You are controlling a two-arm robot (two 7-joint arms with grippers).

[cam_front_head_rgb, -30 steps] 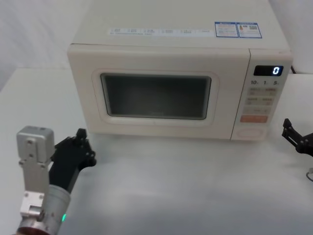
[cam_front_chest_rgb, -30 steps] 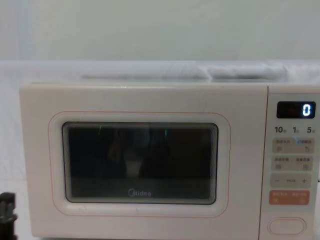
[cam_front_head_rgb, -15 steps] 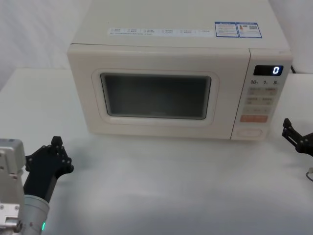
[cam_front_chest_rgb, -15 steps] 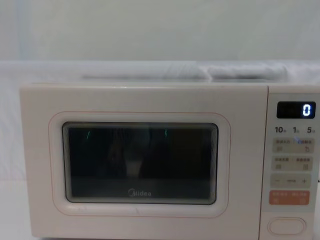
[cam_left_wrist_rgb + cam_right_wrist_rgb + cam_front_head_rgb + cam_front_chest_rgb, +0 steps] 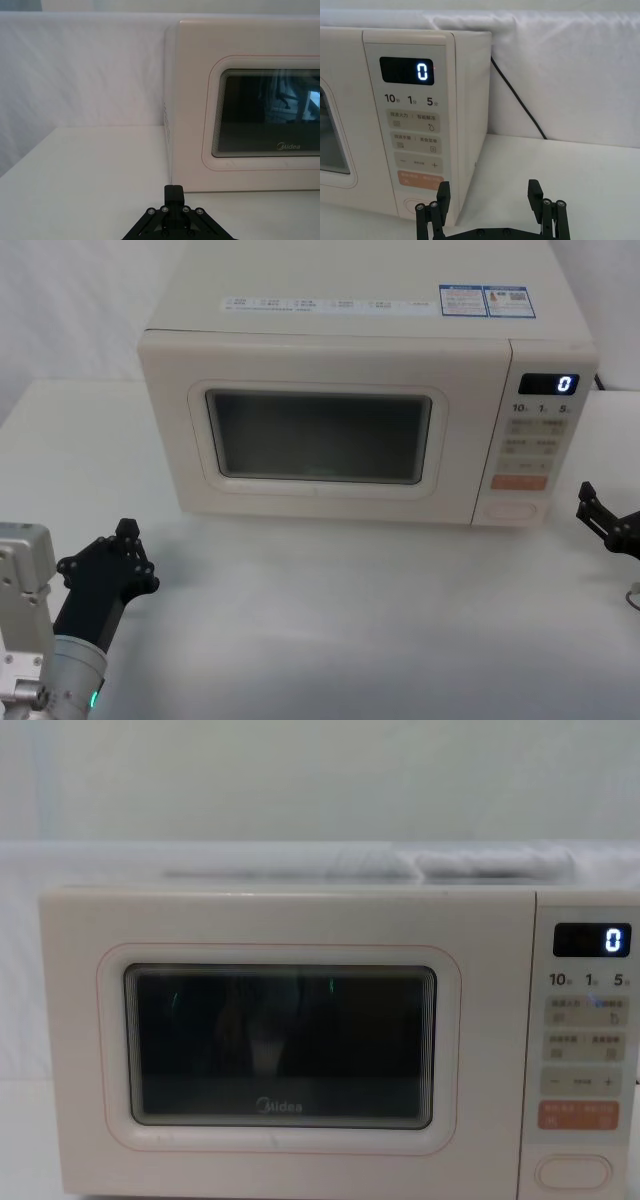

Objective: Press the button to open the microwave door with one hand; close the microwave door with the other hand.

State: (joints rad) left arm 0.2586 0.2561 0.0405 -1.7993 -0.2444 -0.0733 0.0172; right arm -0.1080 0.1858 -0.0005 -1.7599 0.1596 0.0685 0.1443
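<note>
- Left gripper (image 5: 128, 550) has edged slightly up-right since earlier, lower left of frame, fingers seemingly closed.
- Right gripper (image 5: 489, 192), fingers spread, sits lower right near the button (image 5: 514, 509).
- Microwave door (image 5: 320, 425) is shut.

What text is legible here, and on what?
"0": black display on the control panel.
"10", "1", "5": printed below the display.
"−", "+": one cream key.
"Midea": microwave door, low on its window.
Chinese key captions and the top stickers: too small to read.

Cream door (image 5: 280, 1050) with dark window, thin pink outline, grey logo. Cream button (image 5: 573, 1172) under an orange key (image 5: 578, 1115). Black grippers (image 5: 120, 555), (image 5: 490, 200). White table (image 5: 350, 620).
</note>
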